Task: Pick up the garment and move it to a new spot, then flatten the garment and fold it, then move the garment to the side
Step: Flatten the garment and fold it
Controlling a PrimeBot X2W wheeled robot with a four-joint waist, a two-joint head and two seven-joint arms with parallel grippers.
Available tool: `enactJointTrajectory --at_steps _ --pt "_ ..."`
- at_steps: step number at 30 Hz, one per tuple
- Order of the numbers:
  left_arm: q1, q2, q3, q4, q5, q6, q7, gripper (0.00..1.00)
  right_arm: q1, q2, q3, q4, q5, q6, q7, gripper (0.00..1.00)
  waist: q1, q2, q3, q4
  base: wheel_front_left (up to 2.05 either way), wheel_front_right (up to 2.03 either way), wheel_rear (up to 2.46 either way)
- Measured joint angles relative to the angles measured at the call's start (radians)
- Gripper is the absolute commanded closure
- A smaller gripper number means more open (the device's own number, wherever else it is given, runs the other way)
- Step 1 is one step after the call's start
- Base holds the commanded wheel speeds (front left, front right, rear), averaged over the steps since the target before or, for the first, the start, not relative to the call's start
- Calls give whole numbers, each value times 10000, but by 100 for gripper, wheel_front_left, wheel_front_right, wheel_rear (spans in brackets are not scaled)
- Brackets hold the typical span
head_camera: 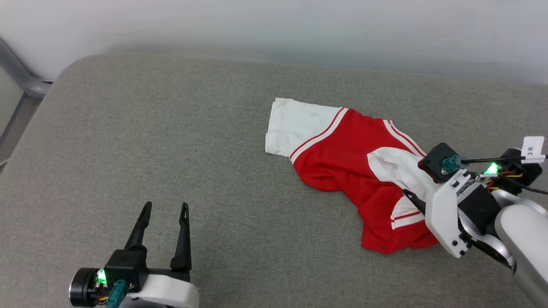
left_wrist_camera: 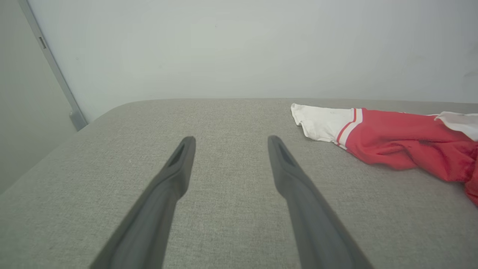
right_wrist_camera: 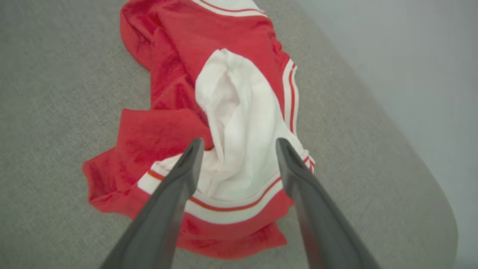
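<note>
The garment (head_camera: pixel 338 149) is a red T-shirt with white sleeves and striped trim. It lies crumpled on the right half of the grey padded surface (head_camera: pixel 171 141). One white sleeve is spread flat toward the left, and the rest is bunched. My right gripper (right_wrist_camera: pixel 239 145) hangs open just over the bunched end, with its fingers on either side of a white fold of the garment (right_wrist_camera: pixel 224 33). One dark finger (head_camera: pixel 414 200) of it shows against the cloth. My left gripper (head_camera: pixel 166 207) stands open over bare cushion at the lower left, well clear of the shirt. In the left wrist view the left gripper (left_wrist_camera: pixel 231 140) has the garment (left_wrist_camera: pixel 396 130) off to its right.
A pale wall runs behind the surface. A grey metal frame (head_camera: pixel 25 81) stands at the far left corner. The cushion's rounded edge (right_wrist_camera: pixel 429 179) lies well away from the garment's right side. Bare cushion stretches to the left of the shirt.
</note>
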Motion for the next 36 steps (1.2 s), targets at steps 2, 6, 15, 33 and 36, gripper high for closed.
enactJointTrajectory --at_steps 2,6,15,33,36 --pt "-125 -2 -40 2 -29 0 0 0 -223 -215 431 105 82 0 247 0 0 0 175 98 0 0 0" --pt "-374 -8 -146 -8 -117 2 0 0 -656 -351 1181 520 416 0 692 0 0 0 572 321 0 0 0" --pt "-826 -13 -337 71 -389 136 0 0 -1397 -393 2426 2094 842 -6 780 0 -1 0 1362 805 0 0 0" --pt "-426 -15 -21 102 -196 221 0 0 -2010 587 1561 2694 610 2 -3066 100 -1 0 476 -9 0 0 0" --pt "-266 -19 56 69 -184 222 0 0 -1783 886 815 2420 575 2 -3664 100 -1 0 324 -277 0 0 0"
